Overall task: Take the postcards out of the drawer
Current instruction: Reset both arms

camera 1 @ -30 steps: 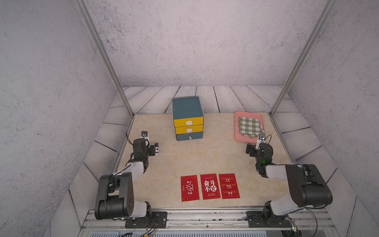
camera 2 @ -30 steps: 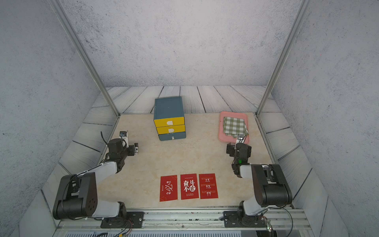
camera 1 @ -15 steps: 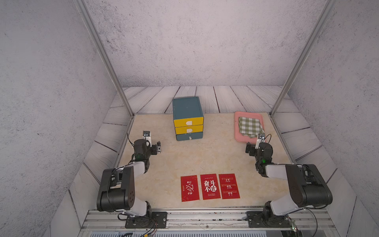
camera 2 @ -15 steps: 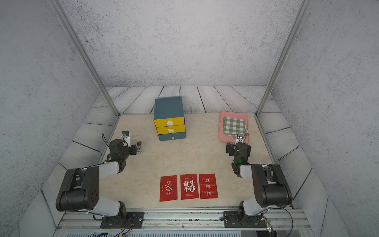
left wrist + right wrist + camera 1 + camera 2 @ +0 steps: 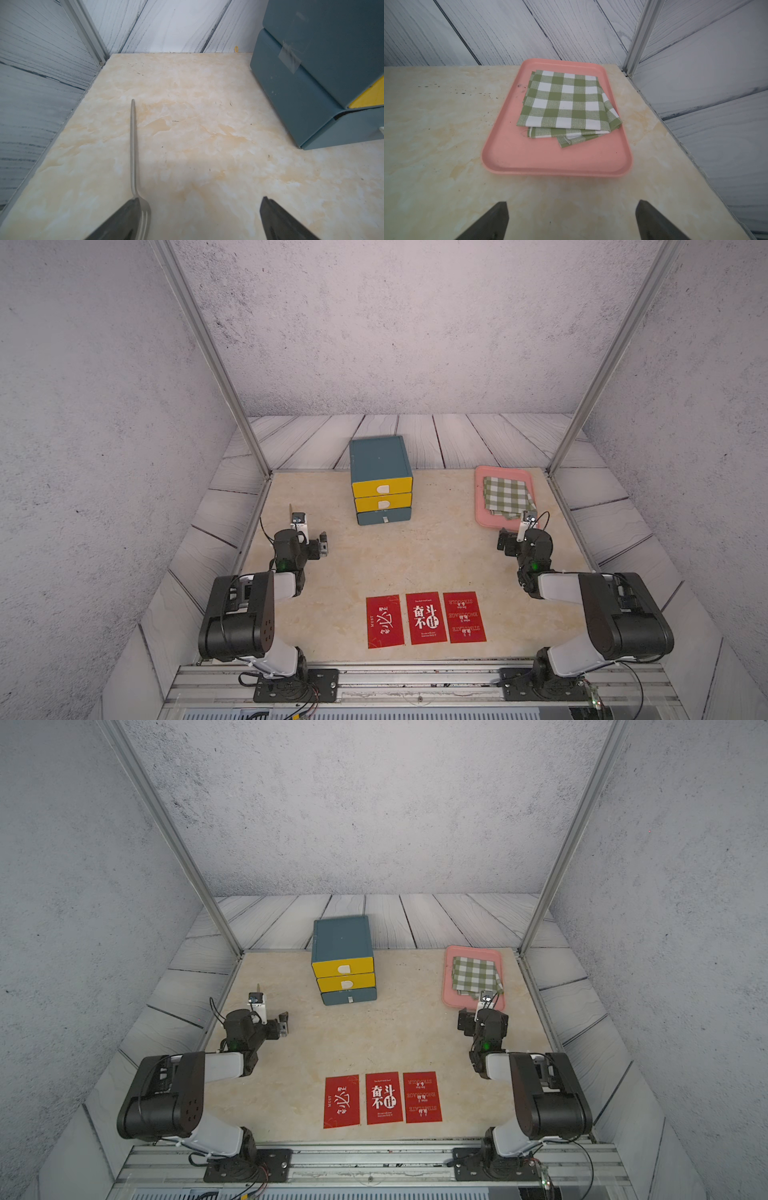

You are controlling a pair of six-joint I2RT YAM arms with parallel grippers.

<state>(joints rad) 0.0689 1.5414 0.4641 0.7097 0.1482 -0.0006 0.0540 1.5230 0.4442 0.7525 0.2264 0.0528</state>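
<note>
- We find the postcards [image 5: 426, 618] out on the table [image 5: 374, 568]. The three red cards lie just beside one another in a row near the robot's edge, between the two arm bases and clear of both arms.
- The drawer unit [image 5: 380, 472] stands at the far middle, well apart from the cards. All three of its fronts look flush (nothing left half-pulled, as far as we can tell).
- The left gripper [image 5: 199, 198] stands wide with nothing between its jaws. A metal fork [image 5: 133, 145] lies on the table beyond and beneath one finger, not fixed to the gripper.
- The right gripper [image 5: 572, 201] is wide too, and empty. It looks toward the pink tray [image 5: 508, 149] and its checked cloth [image 5: 566, 99].
- The relation that matters is that both grippers face the far side while the cards lie behind them, toward the robot. Each card's long axis runs near-to-far, and the row itself runs left-to-right.
- We judge the row sits a shade closer to the right arm. That arm would reach the rightmost card first, and the left arm the leftmost.
- To us the task reads as done, so any coming move is only a matter of keeping the arms off the row.
</note>
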